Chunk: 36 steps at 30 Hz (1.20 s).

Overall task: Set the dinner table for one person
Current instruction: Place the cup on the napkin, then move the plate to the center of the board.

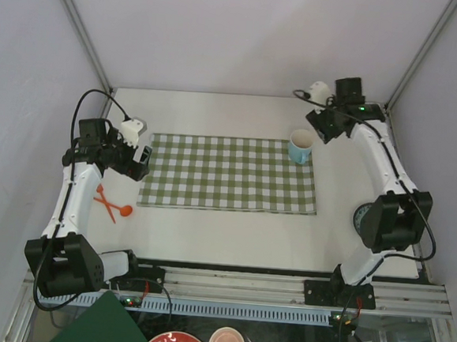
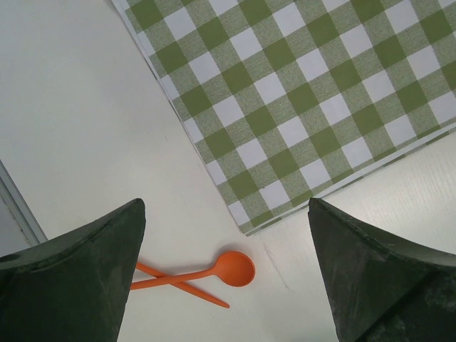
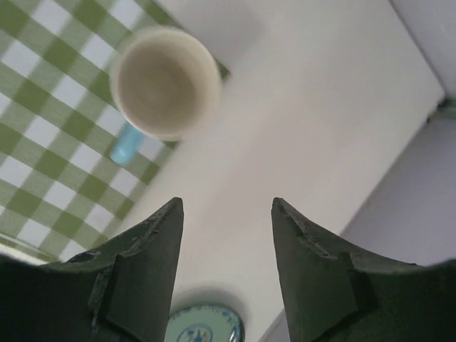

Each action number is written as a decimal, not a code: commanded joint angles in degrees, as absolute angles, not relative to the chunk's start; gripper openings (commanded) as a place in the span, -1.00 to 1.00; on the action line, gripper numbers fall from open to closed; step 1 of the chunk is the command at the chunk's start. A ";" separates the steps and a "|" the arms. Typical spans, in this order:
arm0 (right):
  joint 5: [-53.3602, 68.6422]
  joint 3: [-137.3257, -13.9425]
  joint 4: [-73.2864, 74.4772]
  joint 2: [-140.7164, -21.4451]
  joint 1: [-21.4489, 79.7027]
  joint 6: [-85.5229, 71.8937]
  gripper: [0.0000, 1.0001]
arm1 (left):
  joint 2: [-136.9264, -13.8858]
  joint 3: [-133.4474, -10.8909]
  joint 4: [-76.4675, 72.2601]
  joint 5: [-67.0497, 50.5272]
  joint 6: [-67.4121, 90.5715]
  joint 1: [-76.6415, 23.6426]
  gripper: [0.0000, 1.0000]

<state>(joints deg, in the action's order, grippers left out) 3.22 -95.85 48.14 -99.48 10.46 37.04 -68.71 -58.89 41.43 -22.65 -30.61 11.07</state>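
Top external view: light-blue round mug (image 1: 299,147) upright on corner of green-and-white checked cloth (image 1: 228,175); right gripper (image 3: 226,204) parted, empty; left gripper (image 2: 226,208) wide, empty.

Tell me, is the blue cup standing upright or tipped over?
Upright. The blue cup stands on a corner of the checked cloth; the right wrist view looks down into its round mouth.

The dinner table (image 1: 208,233) is a large, flat, off-white rectangular tabletop with a metal frame edge along its near side. It lies level under a green-and-white checked cloth (image 1: 228,173), extending past the cloth as bare surface on all four sides.
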 commanded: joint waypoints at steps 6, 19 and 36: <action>10.21 -79.47 52.53 -86.35 -12.31 28.92 0.06 | -67.96 -57.66 40.48 -24.25 -31.73 11.43 1.00; 14.29 -62.75 49.73 -80.22 -35.71 44.04 -0.35 | -68.48 -57.57 41.62 -26.42 -32.95 11.53 1.00; 12.32 -60.05 39.12 -94.62 -51.78 57.10 -1.00 | -67.72 -57.01 42.10 -27.83 -34.17 11.56 1.00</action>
